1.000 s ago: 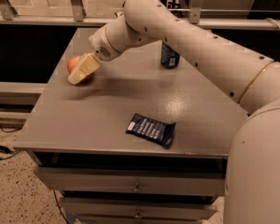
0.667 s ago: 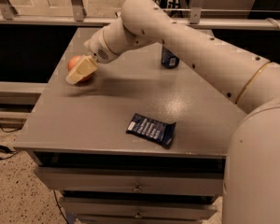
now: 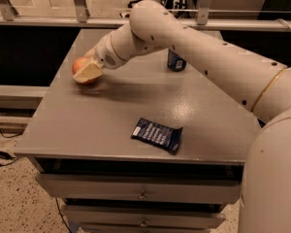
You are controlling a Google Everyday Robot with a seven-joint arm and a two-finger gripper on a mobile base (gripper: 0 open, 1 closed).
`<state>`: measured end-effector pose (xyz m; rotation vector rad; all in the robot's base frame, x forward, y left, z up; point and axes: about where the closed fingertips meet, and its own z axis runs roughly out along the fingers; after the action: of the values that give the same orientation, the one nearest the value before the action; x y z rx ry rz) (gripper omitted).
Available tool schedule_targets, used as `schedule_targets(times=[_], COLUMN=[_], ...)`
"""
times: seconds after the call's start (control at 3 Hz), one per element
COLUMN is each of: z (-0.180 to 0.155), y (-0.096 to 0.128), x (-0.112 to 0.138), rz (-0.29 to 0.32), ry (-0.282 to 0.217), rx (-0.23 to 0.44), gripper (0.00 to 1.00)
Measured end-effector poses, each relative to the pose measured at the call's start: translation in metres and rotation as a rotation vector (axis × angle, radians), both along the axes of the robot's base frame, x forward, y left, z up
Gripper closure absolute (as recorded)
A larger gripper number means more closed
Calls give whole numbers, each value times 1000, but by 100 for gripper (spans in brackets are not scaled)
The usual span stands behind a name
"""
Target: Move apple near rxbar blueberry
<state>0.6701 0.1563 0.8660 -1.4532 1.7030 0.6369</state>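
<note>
The orange-red apple (image 3: 80, 65) sits at the left side of the grey table (image 3: 111, 120), mostly covered by a cream fingertip. My gripper (image 3: 86, 70) is at the apple, its fingers around it, with the white arm reaching in from the right. The rxbar blueberry (image 3: 157, 135), a flat dark-blue wrapper with white print, lies near the table's front edge, well to the right of and nearer than the apple.
A dark-blue soda can (image 3: 175, 60) stands at the back of the table, partly hidden behind the arm. Drawers (image 3: 140, 193) run below the table's front edge. A metal railing (image 3: 48, 21) crosses behind the table.
The arm and gripper have barely moved while the fingers close on the apple; the bar and the can have not moved.
</note>
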Motion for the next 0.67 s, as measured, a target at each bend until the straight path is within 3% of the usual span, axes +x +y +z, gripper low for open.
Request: schedule_targets(times=[0.33, 0.67], z=[28, 64], y=[-55, -118], x=[-8, -23], rz=[-86, -182], ry=[-32, -73], rx=[8, 17], gripper=[99, 100])
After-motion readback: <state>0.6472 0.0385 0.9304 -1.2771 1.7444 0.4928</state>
